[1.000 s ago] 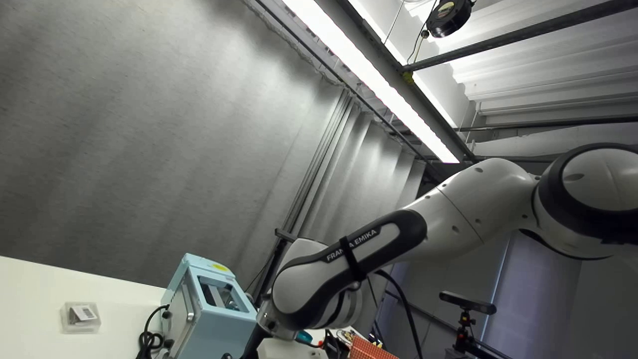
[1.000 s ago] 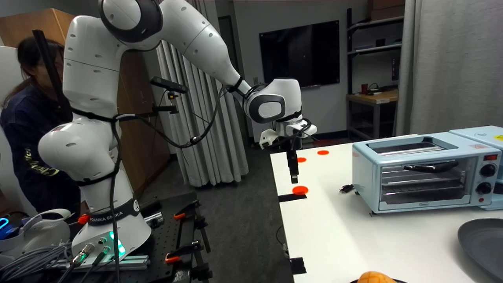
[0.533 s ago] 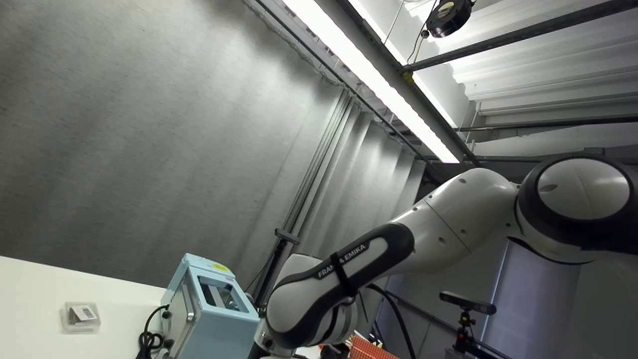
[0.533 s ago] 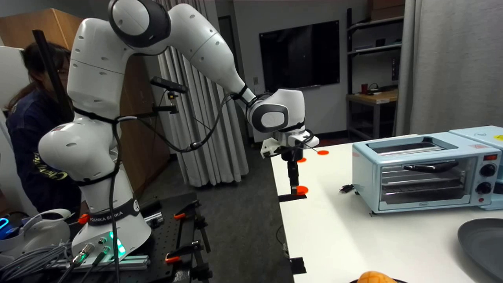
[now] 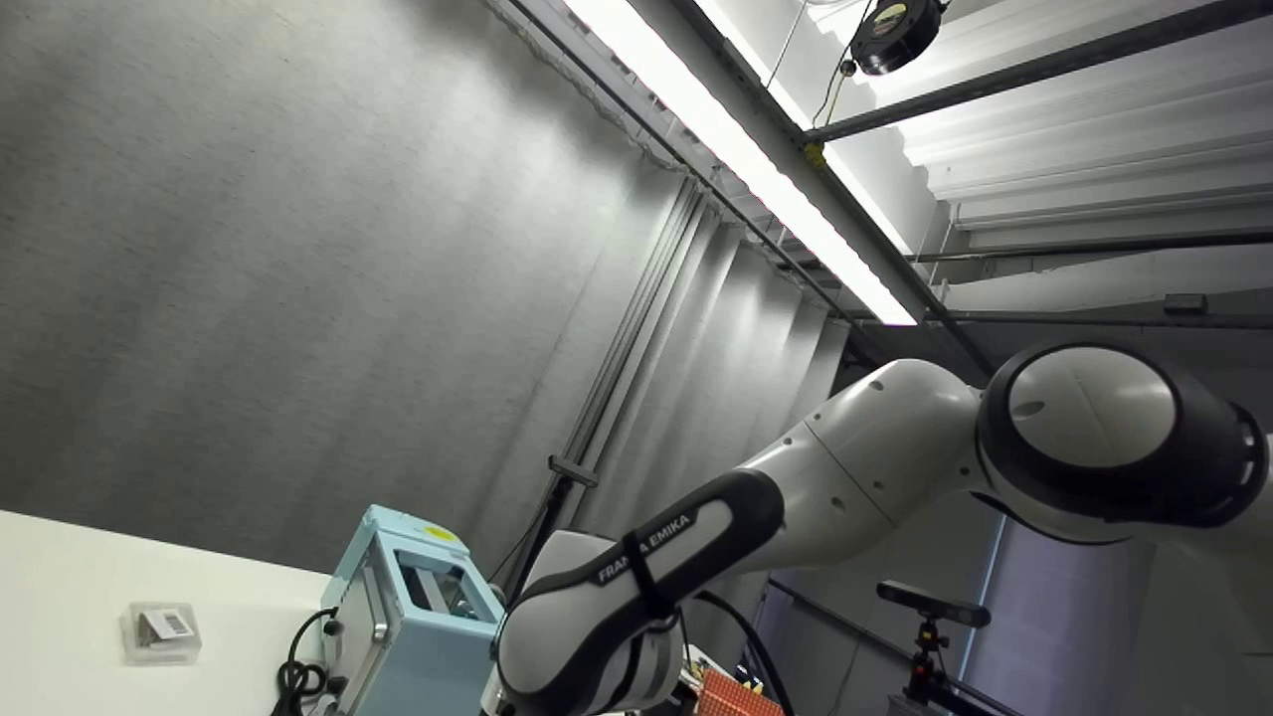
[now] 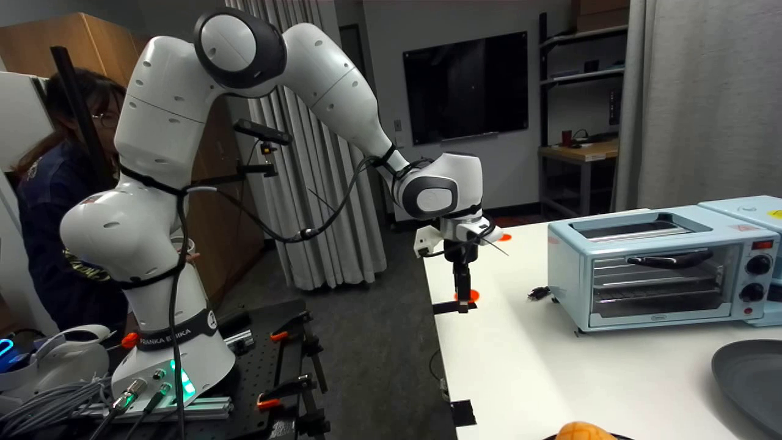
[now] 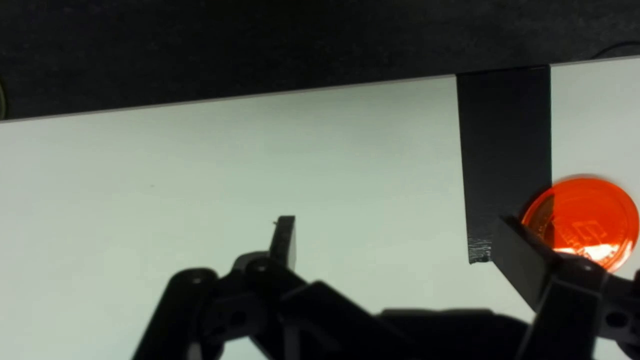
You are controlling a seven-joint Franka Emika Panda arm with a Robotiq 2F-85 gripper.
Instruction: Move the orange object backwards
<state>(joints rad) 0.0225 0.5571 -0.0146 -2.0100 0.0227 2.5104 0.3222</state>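
An orange disc, flat and see-through, lies on the white table partly over a strip of black tape. In the wrist view it is at the right edge, outside the jaws, with the right finger covering its lower left rim. My gripper is wide open and has only bare table and tape between its fingers. In an exterior view the gripper points straight down beside the same orange disc, hiding its left part; whether the fingertips touch the table I cannot tell. Another orange disc lies farther back.
A light blue toaster oven stands on the table, a dark plate in front of it. An orange-brown round item is cut off below. The table edge runs close to the gripper. A clear box sits elsewhere.
The arm has come down and the gripper has shifted slightly to the right in an exterior view, now overlapping the nearest disc. The jaws stay open. A person behind has moved a little.
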